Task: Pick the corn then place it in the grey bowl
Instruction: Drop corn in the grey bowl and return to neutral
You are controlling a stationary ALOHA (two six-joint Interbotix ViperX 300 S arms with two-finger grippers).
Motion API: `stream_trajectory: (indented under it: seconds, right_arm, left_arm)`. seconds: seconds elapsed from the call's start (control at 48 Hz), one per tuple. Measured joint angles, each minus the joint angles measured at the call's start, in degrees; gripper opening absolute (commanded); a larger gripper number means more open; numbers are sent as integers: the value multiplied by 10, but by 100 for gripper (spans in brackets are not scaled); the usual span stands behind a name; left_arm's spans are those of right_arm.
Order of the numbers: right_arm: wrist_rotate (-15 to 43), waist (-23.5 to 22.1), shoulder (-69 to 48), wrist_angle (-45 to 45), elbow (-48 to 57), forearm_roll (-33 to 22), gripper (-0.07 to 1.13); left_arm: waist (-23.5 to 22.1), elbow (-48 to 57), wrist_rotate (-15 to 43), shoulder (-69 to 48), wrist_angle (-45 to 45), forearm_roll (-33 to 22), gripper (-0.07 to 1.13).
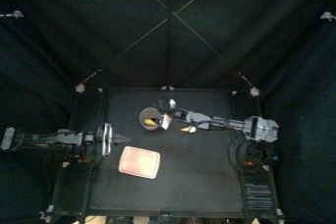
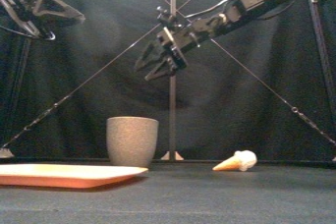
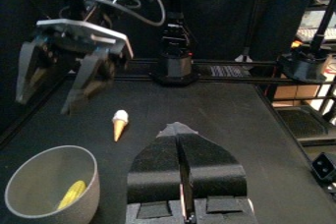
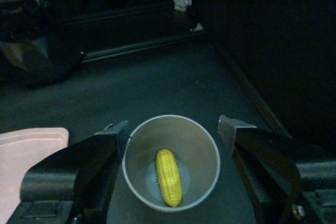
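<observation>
Since the corn [image 4: 167, 177] lies in the grey bowl [image 2: 132, 141] below the right end effector [image 2: 160, 69], spread wide and empty, dipping lower could tip it.

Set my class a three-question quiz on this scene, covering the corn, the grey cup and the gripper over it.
1. True or false: the yellow toy corn lies inside the tall grey speckled cup.
2. The right gripper, raised over the cup, is: A open and empty; B shut on the corn; C shut on the cup's rim.
3. Which toy lies outside the cup?
Key: 1 true; 2 A; 3 the pale cone-shaped toy.
</observation>
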Motion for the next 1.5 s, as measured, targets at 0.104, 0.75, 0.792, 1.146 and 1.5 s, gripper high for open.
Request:
stream_trajectory:
  seconds: [0.104,0.75,0.792,1.146,1.5]
  right_arm:
    - [0,13,-60,-12,43,-3,103]
    - [-1,174,-477,-161,396,18,103]
    - [4,180,-494,-163,409,19,103]
    - [3,196,-553,-181,483,20,103]
    - [3,196,-560,-185,507,20,103]
  left_arm:
    - [1,0,0,-3,0,-1,-3]
    - [25,-1,-1,-25,0,0,-3]
    - [26,-1,0,-26,0,-1,-3]
    - [32,-2,0,-26,0,-1,-3]
    - [34,-2,-1,-26,0,0,-3]
